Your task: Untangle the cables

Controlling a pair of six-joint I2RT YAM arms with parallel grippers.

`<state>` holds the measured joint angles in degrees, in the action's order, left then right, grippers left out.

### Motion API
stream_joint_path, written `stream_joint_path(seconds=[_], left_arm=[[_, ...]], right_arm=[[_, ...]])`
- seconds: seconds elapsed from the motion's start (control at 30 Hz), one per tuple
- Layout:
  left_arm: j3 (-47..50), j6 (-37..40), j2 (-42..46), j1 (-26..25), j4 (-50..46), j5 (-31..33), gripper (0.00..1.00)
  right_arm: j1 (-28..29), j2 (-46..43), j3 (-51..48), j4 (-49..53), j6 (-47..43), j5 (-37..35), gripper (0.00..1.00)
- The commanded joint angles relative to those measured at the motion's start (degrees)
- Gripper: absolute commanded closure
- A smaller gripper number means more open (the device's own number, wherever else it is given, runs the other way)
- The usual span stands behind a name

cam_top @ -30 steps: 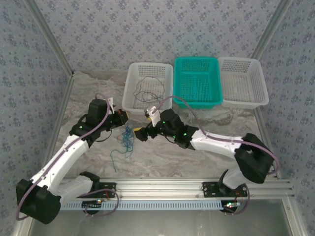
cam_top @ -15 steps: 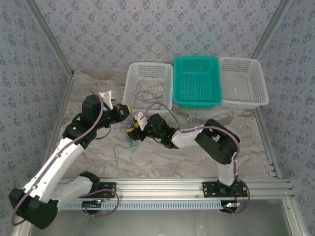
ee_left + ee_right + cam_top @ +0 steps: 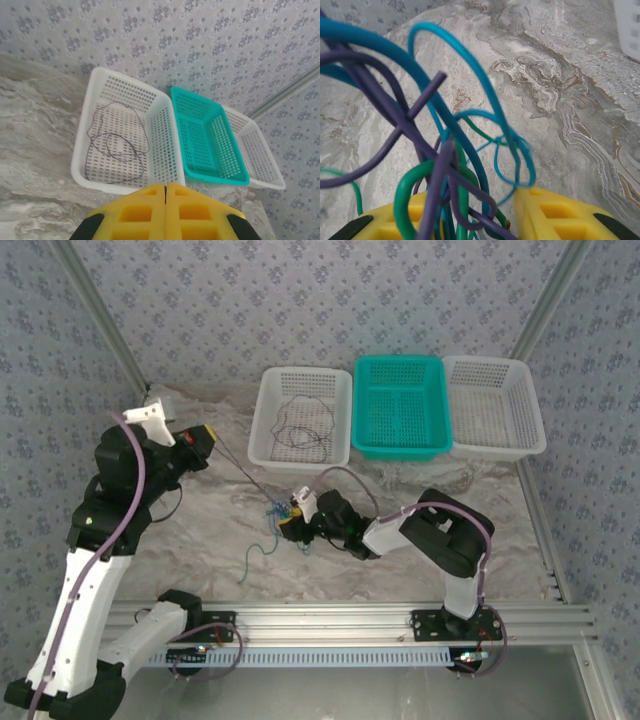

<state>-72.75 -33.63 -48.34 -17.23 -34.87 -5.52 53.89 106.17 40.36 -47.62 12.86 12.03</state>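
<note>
Left gripper (image 3: 204, 440): raised at 10 o'clock from the tangle, its yellow pads pressed flat together. A taut purple cable (image 3: 240, 468) runs from its tip down to the knot, so it is pinching that strand.
Right gripper (image 3: 289, 516): low on the table (image 3: 200, 530), right at the tangle, at its 4 o'clock edge. Jaws narrow, open around the bunch of wires that passes between the pads.
Tangle (image 3: 272, 510): near the middle of the table, at 6 o'clock from the left basket. Blue, green and purple strands cross and loop through each other in one knot.
Blue cable (image 3: 485, 95): arches in wide loops above the right gripper's pads, with a small curl just over the right-hand pad.
Green cable (image 3: 252, 558): one end bends around in the knot, the other trails out on the table toward 7 o'clock.
Left basket (image 3: 258, 425): white, at 12 o'clock from the knot, holding a dark wire (image 3: 117, 145) in loose loops, apart from the tangle.
Teal basket (image 3: 400, 453): touching the left basket at its 3 o'clock side.
Right basket (image 3: 495, 448): white, just beside the teal one, at its 3 o'clock.
</note>
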Motion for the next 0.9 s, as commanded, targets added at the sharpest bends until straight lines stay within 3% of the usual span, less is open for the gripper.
stream_joint_path(seconds=[0.0,0.17,0.27,0.37,0.43,0.6,0.77,0.8,0.87], left_arm=[[-3.4,3.2,1.5,0.6,2.2,6.2,1.00],[-5.1,7.0,3.5,0.8,4.1,9.3,1.00],[-7.4,10.3,5.8,0.8,3.6,17.3,1.00],[-10.2,11.1,7.1,0.8,-0.4,31.0,1.00],[-9.7,11.7,8.0,0.8,-0.8,33.6,1.00],[-6.2,10.8,7.2,0.8,-1.2,29.8,1.00],[-3.3,10.8,2.2,0.8,1.4,10.8,1.00],[-3.1,10.7,0.6,0.8,1.5,7.2,1.00],[-2.8,9.6,-1.7,0.8,1.9,2.9,1.00]], right_arm=[[-0.7,-0.8,-2.9,3.3,2.7,-4.1,0.63],[-1.7,-0.5,-2.1,4.9,4.3,-6.6,0.71],[-2.6,-0.6,-2.6,4.9,6.1,-8.5,0.74],[-5.2,-0.3,-3.6,5.0,10.8,-10.3,0.73],[-6.8,-0.3,-4.3,4.3,13.2,-8.7,0.73],[-6.5,-2.9,-5.7,6.3,14.1,-11.2,0.72],[-5.5,-7.3,-6.6,9.1,12.6,-12.2,0.68],[-5.2,-8.7,-6.8,9.9,12.1,-12.0,0.61],[-4.5,-11.9,-7.3,10.5,10.4,-12.0,0.37]])
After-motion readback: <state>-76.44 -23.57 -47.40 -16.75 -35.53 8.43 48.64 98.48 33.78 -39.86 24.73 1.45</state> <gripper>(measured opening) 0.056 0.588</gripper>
